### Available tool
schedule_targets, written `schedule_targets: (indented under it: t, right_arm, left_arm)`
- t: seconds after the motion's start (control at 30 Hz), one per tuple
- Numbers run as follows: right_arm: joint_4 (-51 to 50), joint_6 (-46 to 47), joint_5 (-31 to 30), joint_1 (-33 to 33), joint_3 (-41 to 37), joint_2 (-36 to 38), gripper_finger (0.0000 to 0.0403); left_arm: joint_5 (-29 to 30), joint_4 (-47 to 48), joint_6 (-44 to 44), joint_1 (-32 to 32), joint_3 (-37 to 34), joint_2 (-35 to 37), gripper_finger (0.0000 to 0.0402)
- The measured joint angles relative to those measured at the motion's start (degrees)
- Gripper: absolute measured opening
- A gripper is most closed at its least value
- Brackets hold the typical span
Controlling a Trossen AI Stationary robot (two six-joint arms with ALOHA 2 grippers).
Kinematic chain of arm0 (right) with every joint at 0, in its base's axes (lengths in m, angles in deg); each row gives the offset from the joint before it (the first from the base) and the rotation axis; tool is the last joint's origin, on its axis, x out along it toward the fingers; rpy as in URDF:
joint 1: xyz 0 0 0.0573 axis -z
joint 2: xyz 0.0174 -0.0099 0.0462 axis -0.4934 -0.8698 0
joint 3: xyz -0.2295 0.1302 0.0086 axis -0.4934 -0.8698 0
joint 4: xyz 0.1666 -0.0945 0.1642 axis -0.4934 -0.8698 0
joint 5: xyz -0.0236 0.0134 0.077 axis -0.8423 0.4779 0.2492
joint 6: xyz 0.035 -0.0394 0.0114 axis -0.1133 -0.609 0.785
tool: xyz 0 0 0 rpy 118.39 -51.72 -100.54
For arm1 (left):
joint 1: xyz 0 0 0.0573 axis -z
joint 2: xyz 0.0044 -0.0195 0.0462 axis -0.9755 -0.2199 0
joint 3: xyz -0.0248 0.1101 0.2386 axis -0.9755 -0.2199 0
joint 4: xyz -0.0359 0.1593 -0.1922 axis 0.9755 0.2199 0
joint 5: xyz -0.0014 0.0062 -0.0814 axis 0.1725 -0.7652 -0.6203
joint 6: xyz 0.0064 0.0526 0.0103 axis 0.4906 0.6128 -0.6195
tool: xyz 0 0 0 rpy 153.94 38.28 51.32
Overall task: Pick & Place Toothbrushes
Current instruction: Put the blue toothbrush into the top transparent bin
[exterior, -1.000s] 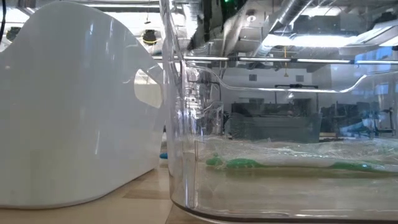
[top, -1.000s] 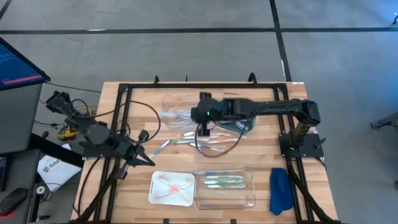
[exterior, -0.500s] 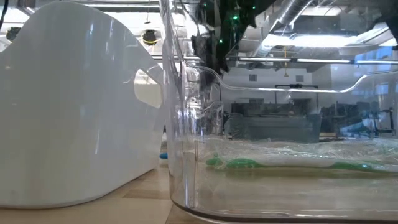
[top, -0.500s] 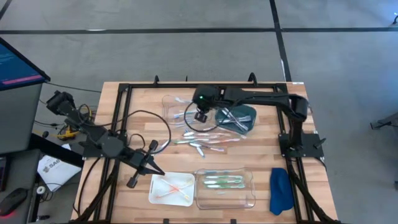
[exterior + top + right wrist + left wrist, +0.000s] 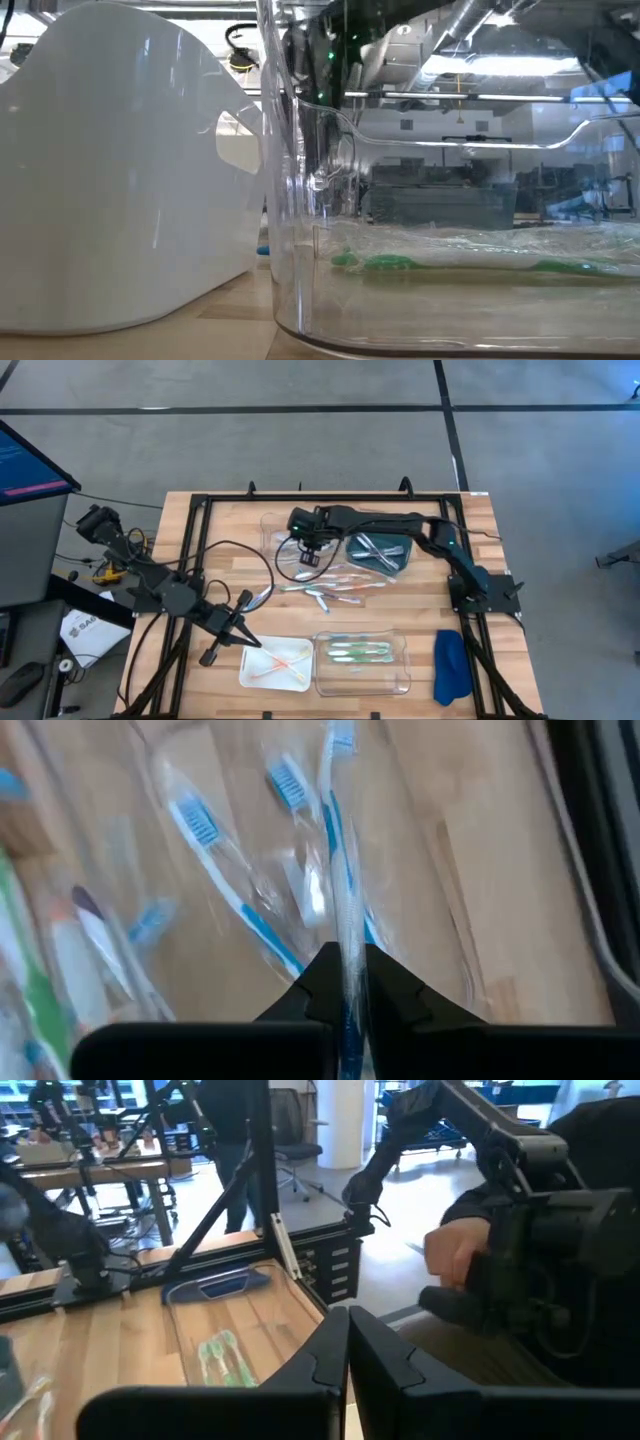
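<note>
Reaching over the far clear tray (image 5: 283, 532), your right hand (image 5: 309, 553) pinches a blue brush (image 5: 345, 910) between closed fingers; in the right wrist view the wrapped brush stands between the fingertips, and more blue brushes (image 5: 225, 880) lie in the tray below it. Your left hand (image 5: 240, 634) sits closed at the near left of the surface (image 5: 230, 585), its tip at the edge of the white tray (image 5: 252, 674); you cannot tell from the views whether it holds anything.

Loose brushes (image 5: 325, 589) lie scattered mid-surface, between the far trays and the near ones. The white tray holds orange-pink brushes (image 5: 280, 658). Just right of it, the near clear tray (image 5: 400, 678) holds green brushes (image 5: 358, 652), also seen in the low view (image 5: 395, 263) through the tray wall. The dark green tray (image 5: 403, 553) at far right holds pale brushes (image 5: 372, 547). A blue cloth (image 5: 450, 666) lies at the near right corner. In the left wrist view, a person's hand (image 5: 455, 1252) shows beyond the surface.
</note>
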Motion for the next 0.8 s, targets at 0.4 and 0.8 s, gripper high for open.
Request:
schedule_targets:
  t: [0.4,0.8]
  right_arm:
    - [-10.3,-0.1,0.1,1.1,7.7,-6.4,0.0036]
    - [-10.4,0.5,0.1,1.1,7.7,-5.9,0.0116]
  left_arm:
    - [0.0,0.4,0.1,2.6,-0.1,0.0,0.0003]
    - [0.2,0.4,0.1,2.9,-0.1,0.0,0.0003]
